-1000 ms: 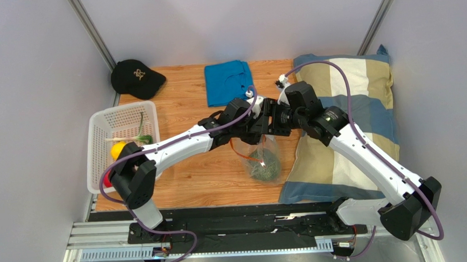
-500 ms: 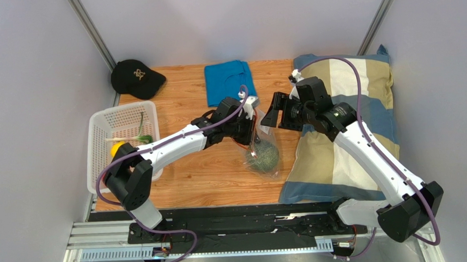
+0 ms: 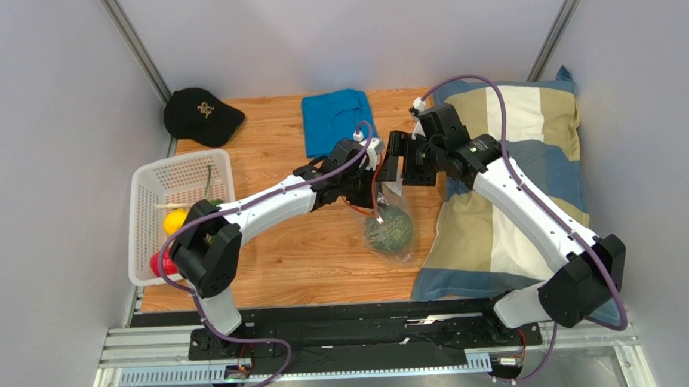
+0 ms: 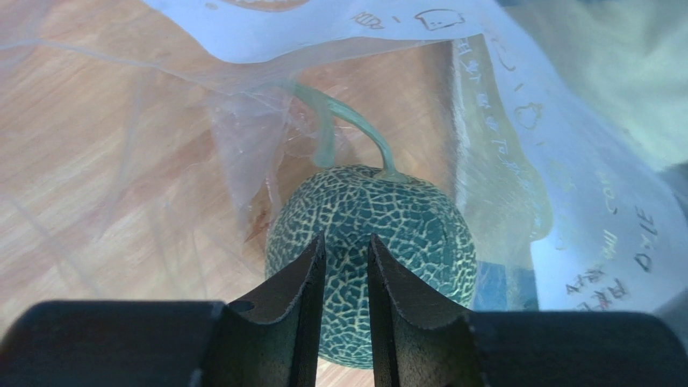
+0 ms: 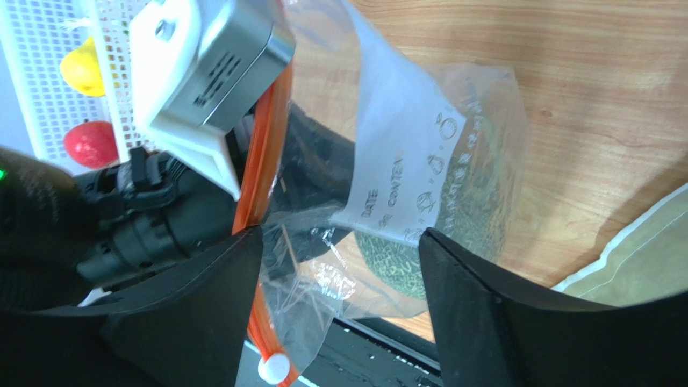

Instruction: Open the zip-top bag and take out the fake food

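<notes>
Near the middle of the wooden table (image 3: 280, 251), just left of a checked pillow (image 3: 514, 120), the zip-top bag (image 5: 420, 137) stands with its mouth held up. The left gripper (image 4: 346, 242) has its fingers almost together; they are slightly apart beside the orange zip strip (image 5: 260, 161), not clamped on the bag. Low inside the bag rests the netted green ball (image 4: 379, 214) with its pale green stem. The right gripper (image 5: 341, 234), which had drawn back to the right half a second ago, has returned to the bag mouth. Its fingers are wide apart, one either side of the plastic, gripping nothing. A white slider (image 5: 273, 368) sits at one end of the strip. At the left edge, the yellow fruit (image 3: 175, 222), red fruit (image 3: 166, 265) and green onion lie in a white basket (image 3: 185, 172). Three pieces are out and one remains; the returning right gripper probably means to take a wall or reach in
</notes>
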`<state>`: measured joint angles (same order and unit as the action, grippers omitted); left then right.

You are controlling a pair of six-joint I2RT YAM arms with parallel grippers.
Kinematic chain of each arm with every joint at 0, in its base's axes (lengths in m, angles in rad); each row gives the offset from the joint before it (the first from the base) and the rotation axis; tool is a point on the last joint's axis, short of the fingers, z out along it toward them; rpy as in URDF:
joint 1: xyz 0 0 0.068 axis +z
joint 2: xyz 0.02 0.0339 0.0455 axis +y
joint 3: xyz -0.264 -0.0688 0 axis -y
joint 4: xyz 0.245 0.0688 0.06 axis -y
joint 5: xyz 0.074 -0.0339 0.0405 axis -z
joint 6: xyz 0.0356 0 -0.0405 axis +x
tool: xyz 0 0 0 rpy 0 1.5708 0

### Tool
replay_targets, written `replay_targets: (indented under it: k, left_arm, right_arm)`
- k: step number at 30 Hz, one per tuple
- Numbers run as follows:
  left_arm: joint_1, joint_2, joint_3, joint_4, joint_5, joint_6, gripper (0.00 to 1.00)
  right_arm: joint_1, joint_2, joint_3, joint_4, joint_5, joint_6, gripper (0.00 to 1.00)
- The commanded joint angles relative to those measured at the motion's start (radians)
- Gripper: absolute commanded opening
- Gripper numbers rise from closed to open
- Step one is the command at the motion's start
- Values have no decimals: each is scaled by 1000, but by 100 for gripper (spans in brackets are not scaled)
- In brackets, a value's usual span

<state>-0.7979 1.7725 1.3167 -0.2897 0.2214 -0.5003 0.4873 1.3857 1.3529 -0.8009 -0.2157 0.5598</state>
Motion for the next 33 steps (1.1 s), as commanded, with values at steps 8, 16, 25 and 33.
replay_targets:
  k: [8,16,25,33]
  left_arm:
    - [-3,-70,-33,-2,-27,-29,20]
    - [-3,-114,-59,-2,-62,-57,1]
    - [-3,-107,-50,-12,-71,-70,0]
    - [-4,-85,-11,-40,-82,-66,0]
  right_arm:
    - [-4,-34,100,15,53,-12,71]
    - [-4,-27,92,55,21,34,73]
    - [14,21,81,82,-83,45,71]
    - [45,-14,-26,112,-62,54,62]
